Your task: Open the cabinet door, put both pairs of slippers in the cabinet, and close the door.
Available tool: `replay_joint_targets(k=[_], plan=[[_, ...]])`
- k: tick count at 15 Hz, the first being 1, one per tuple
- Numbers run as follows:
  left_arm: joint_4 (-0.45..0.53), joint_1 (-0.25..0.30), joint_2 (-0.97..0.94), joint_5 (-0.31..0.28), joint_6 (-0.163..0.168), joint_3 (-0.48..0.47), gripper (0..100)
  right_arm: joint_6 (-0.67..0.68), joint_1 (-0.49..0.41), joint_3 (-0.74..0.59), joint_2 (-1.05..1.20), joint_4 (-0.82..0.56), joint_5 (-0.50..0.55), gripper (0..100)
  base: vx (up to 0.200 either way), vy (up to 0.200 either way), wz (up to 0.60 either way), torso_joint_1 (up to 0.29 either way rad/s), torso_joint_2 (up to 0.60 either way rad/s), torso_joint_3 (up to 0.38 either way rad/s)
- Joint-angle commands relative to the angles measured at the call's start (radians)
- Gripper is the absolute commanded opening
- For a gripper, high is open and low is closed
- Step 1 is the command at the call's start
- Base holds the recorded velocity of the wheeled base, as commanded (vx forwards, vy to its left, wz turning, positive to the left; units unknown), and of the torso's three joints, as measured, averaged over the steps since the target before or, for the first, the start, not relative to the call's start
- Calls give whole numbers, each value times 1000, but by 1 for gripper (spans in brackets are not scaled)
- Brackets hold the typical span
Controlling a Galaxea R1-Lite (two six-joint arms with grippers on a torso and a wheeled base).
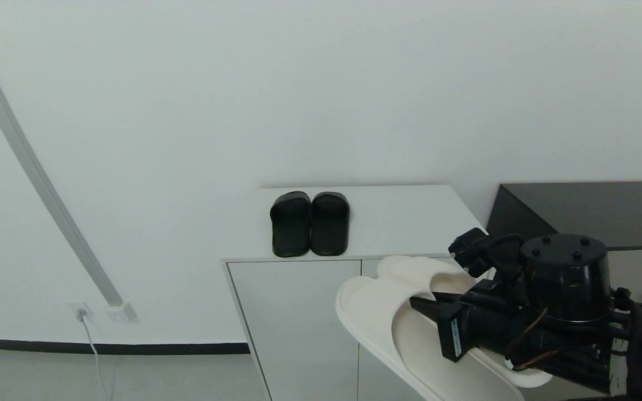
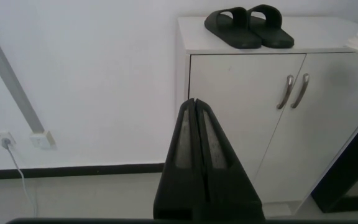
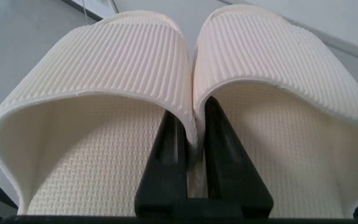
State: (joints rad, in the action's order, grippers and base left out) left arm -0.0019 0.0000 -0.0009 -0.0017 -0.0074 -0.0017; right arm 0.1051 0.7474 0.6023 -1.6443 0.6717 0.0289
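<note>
white slippers (image 1: 388, 317) are clamped in the right gripper (image 3: 190, 124), the left gripper (image 2: 195, 106) is pressed together empty, yet the cabinet door (image 1: 293, 323) ahead is unopened and black slippers (image 1: 310, 223) beyond unstowed.

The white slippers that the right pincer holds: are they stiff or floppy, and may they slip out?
Probably light and fairly stiff: the white slippers stick out from the right pincer without sagging. Slipping seems unlikely, as their ribbed inner edges are pinched together between its jaws. Held only there, they might swing.
</note>
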Motion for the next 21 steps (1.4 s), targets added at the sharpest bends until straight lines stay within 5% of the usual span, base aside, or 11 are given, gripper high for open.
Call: replay_joint_targets(k=[1, 2, 21], plan=[[0, 0, 1, -11, 0, 0, 0, -1, 0, -6, 1, 0, 0, 0, 0, 0, 0, -173, 373, 212], [2, 0, 2, -12, 0, -1, 100, -4, 1, -6, 3, 0, 0, 0, 0, 0, 0, -178, 408, 212], [0, 0, 1, -11, -5, 0, 100, -19, 4, -32, -6, 35, 0, 0, 0, 0, 0, -198, 510, 313]])
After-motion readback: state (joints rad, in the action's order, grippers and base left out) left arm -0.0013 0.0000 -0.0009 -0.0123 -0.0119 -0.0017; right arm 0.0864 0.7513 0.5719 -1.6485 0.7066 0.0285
